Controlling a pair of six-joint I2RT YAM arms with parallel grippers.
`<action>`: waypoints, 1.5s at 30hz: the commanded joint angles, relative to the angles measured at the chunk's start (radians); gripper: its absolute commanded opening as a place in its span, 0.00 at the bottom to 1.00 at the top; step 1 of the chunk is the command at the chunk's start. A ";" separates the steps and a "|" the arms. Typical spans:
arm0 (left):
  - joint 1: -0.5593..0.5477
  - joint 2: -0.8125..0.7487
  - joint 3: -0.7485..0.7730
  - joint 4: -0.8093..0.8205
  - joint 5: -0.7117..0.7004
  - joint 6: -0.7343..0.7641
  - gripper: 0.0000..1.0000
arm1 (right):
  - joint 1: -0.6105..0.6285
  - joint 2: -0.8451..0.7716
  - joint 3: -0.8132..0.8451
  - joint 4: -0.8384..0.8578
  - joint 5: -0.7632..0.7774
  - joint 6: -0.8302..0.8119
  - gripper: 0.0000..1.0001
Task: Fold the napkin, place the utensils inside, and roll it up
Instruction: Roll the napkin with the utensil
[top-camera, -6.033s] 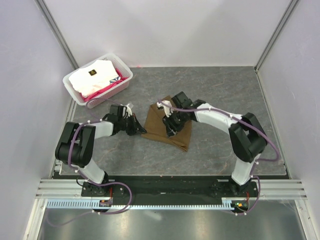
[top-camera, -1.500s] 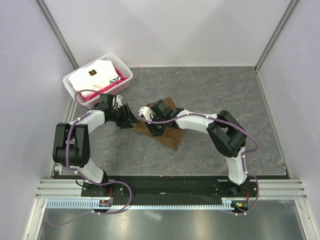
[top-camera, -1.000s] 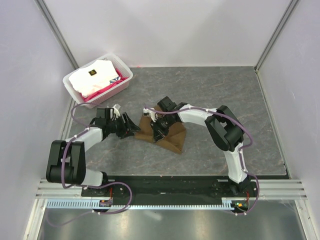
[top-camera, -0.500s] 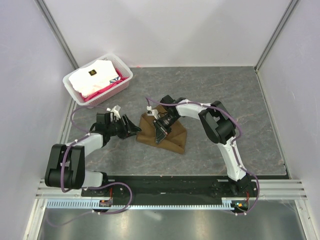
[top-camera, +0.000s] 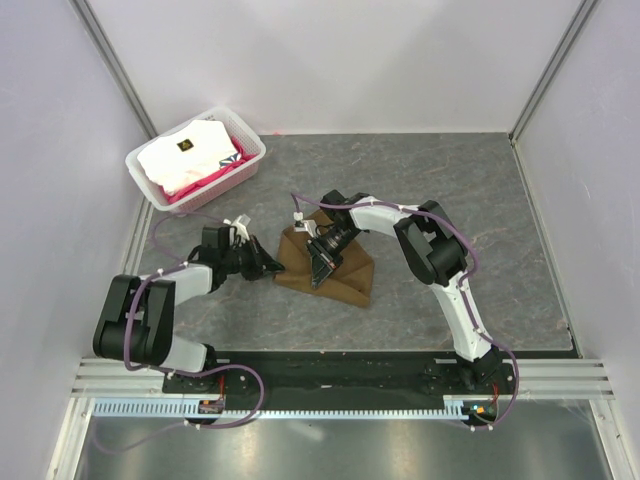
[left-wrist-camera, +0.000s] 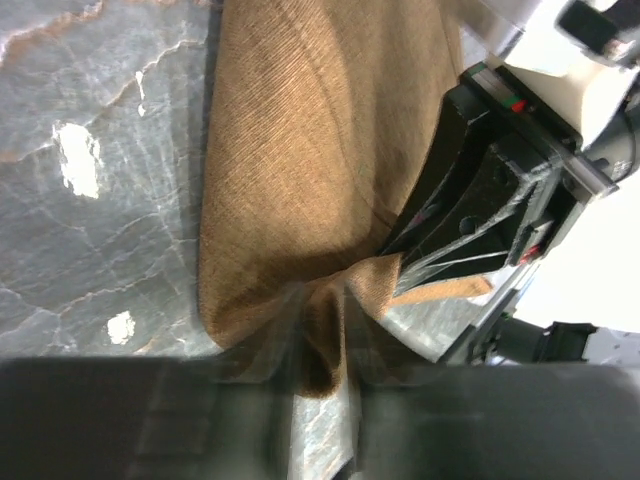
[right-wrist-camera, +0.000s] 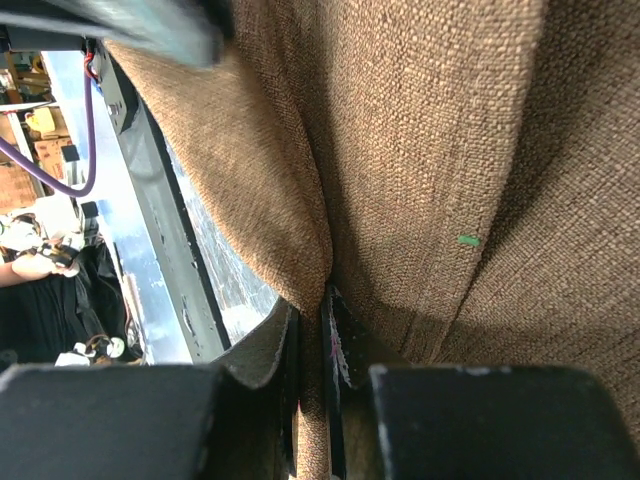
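Napkin (top-camera: 352, 272) sits bunched mid-bench (top-camera: 450, 190), partly folded, between both arms. Left tool (top-camera: 271, 268) is clenched on the napkin's left edge; its wrist cam shows a fold nipped between the fingers (left-wrist-camera: 200, 410). Right tool (top-camera: 321, 262) is on top of the cloth, a pleat clamped tight in its jaws. Basket (top-camera: 243, 170) of white and pink cloths sits well apart, far left.

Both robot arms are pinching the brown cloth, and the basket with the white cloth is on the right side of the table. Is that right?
Not quite. The basket with the white cloth is on the left side of the table, as the top view shows. Both arms' jaws do pinch the brown cloth.
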 joint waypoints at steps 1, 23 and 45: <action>-0.007 0.059 0.039 -0.063 -0.031 -0.001 0.04 | -0.008 0.058 -0.001 -0.011 0.151 -0.047 0.10; -0.007 0.146 0.171 -0.296 -0.120 0.072 0.02 | 0.020 -0.454 -0.226 0.289 0.473 0.019 0.70; -0.007 0.171 0.198 -0.326 -0.111 0.084 0.02 | 0.431 -0.511 -0.541 0.639 1.168 -0.212 0.67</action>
